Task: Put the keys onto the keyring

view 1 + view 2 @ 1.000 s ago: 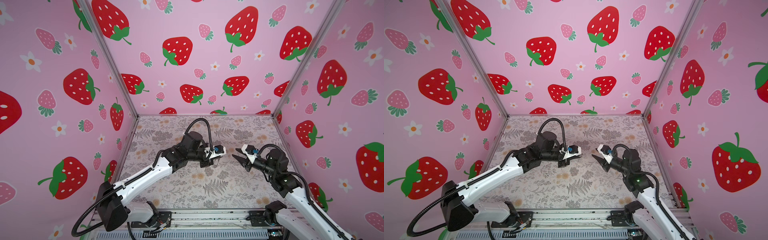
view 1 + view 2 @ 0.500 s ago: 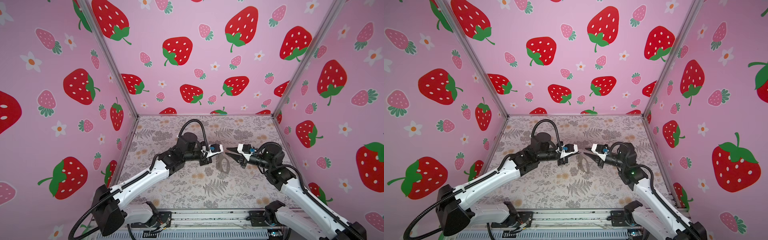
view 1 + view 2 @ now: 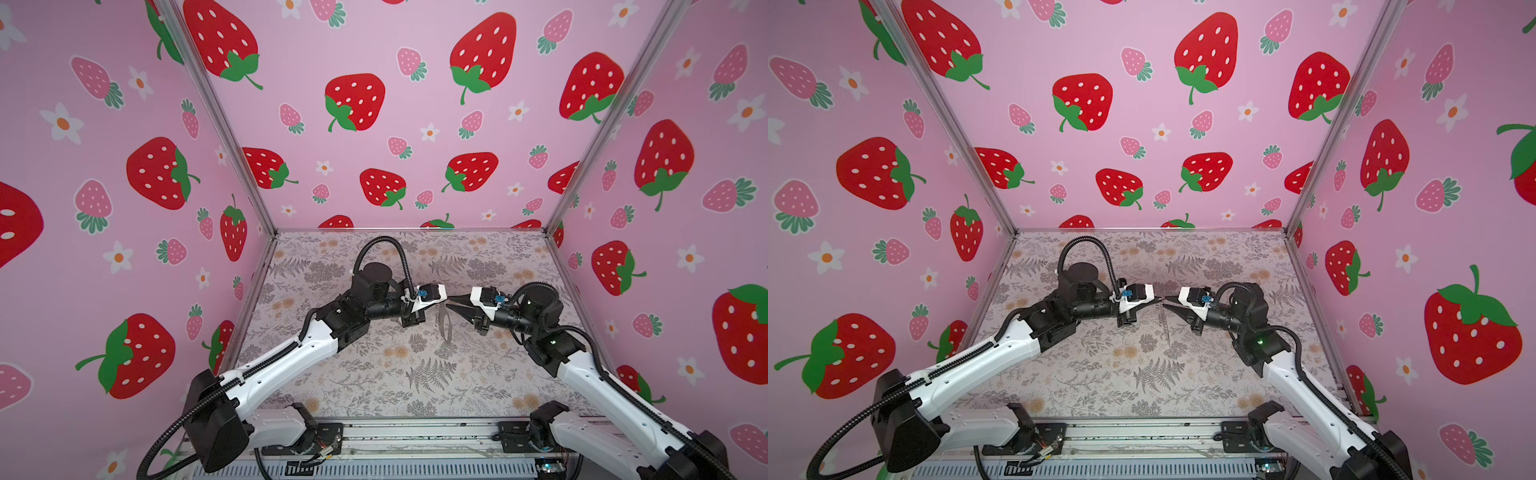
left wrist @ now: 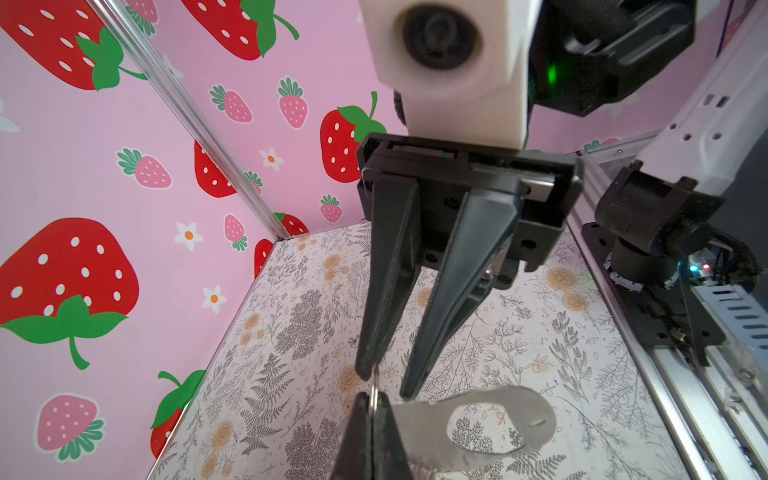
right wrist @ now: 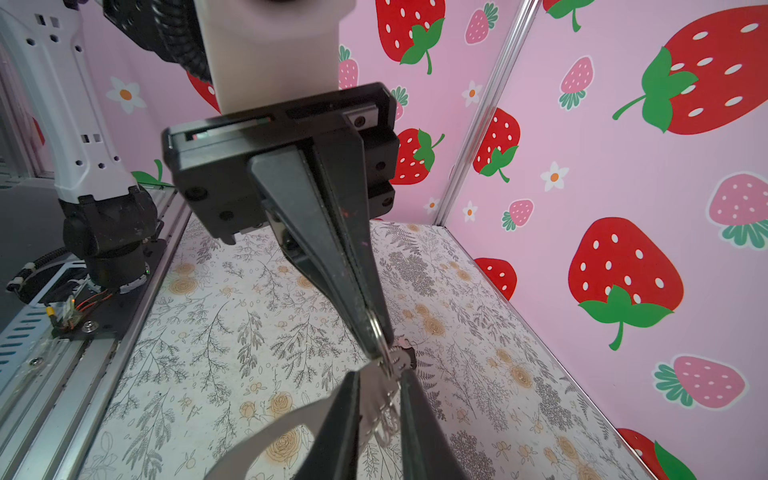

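floral tabletop [image 3: 374, 374] beneath a flat, grey, crescent-shaped keyring [image 4: 538, 415].

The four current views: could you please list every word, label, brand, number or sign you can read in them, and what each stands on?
None: no readable word, number, brand or sign shows in any view, neither on the strawberry walls, the floral mat nor the keyring.
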